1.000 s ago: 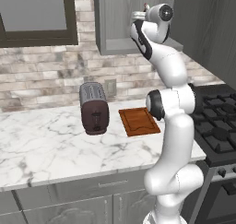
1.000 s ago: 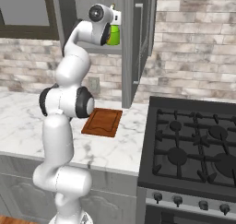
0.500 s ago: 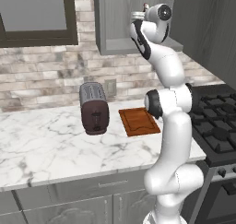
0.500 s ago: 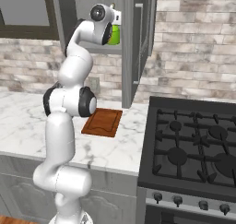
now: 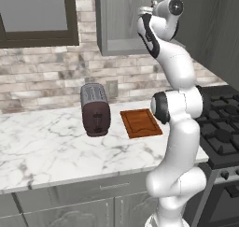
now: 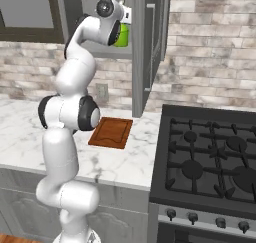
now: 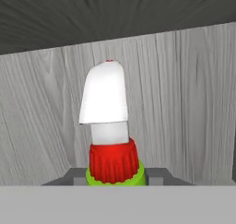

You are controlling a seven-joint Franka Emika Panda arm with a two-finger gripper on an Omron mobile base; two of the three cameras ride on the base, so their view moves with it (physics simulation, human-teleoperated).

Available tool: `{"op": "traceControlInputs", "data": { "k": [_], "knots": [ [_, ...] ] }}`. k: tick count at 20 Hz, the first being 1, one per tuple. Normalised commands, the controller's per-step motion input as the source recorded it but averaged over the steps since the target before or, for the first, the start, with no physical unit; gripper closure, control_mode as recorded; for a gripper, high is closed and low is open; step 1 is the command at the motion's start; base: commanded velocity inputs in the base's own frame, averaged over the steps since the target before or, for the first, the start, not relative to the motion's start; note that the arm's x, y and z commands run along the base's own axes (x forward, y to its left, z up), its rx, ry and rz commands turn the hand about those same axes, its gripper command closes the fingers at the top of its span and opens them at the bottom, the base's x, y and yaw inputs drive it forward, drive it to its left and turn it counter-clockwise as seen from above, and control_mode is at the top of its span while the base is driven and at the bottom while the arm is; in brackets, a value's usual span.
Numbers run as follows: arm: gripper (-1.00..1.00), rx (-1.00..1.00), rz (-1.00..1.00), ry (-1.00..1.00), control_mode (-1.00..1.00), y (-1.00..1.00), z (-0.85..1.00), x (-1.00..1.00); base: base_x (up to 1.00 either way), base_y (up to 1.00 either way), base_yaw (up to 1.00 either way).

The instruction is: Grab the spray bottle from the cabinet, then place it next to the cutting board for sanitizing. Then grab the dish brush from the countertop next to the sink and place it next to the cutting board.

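Your gripper [image 7: 115, 179] sits closed on the neck of the spray bottle [image 6: 120, 34], which stands inside the cabinet [image 6: 145, 47] shelf niche, high above the cutting board [image 6: 111, 132] on the countertop [image 5: 51, 151]. You risk the bottle twisting or slipping as you draw it out, since the grip is on the narrow neck just below the red collar, and its body could catch on the niche edge or the open cabinet door. You will find no readable brand or writing: the white trigger top [image 7: 105, 91] is blank, and no label is legible on the green body.
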Motion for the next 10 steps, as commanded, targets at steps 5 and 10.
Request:
{"op": "traceControlInputs", "data": {
  "k": [5,10],
  "knots": [
    [1.0,0.09,0.0,-0.09,-1.0,0.0,-0.01,-0.86,0.0,0.0,0.0],
    [1.0,0.08,0.0,-0.02,-1.0,0.03,0.0,-0.82,0.0,0.0,0.0]
  ]
}}
